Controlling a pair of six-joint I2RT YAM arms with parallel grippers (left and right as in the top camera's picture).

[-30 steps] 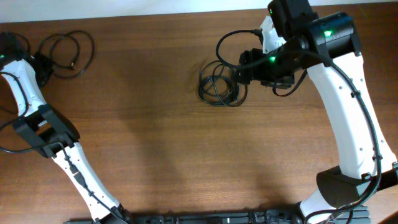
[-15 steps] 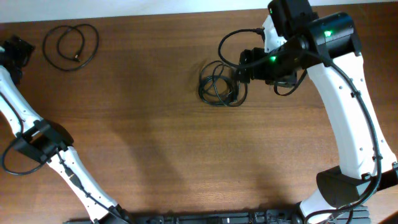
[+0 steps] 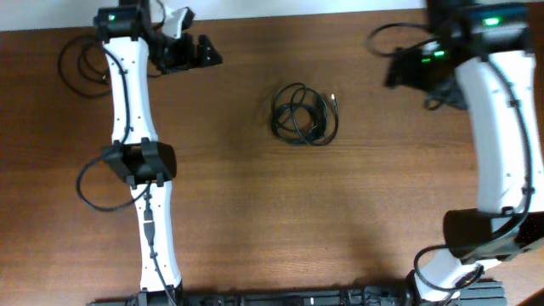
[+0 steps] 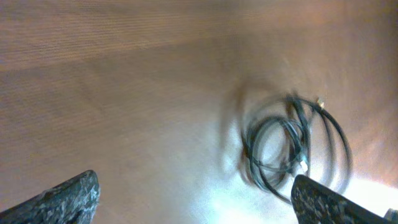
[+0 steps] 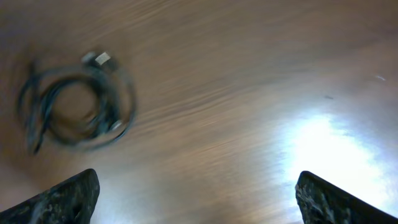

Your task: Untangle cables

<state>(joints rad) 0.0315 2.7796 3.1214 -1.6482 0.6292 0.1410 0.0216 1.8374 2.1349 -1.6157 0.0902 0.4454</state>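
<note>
No text, label, brand, number or sign can be read in any of the views. Nothing legible is found on the cables (image 3: pixel 299 117), on the desk (image 3: pixel 297 221) or on the white arm casings (image 3: pixel 127 93), and both wrist views are blurred.

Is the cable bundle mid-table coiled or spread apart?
Coiled: the cable bundle lies as overlapping loops in one clump on the table.

- Brown wooden table (image 3: pixel 340 221) — grain running side to side.
- A coiled bundle of cables (image 3: pixel 303 115) lies flat on it, a plug end showing.
- Far left of that bundle — a single cable loop (image 3: pixel 83 66), partly hidden.
</note>
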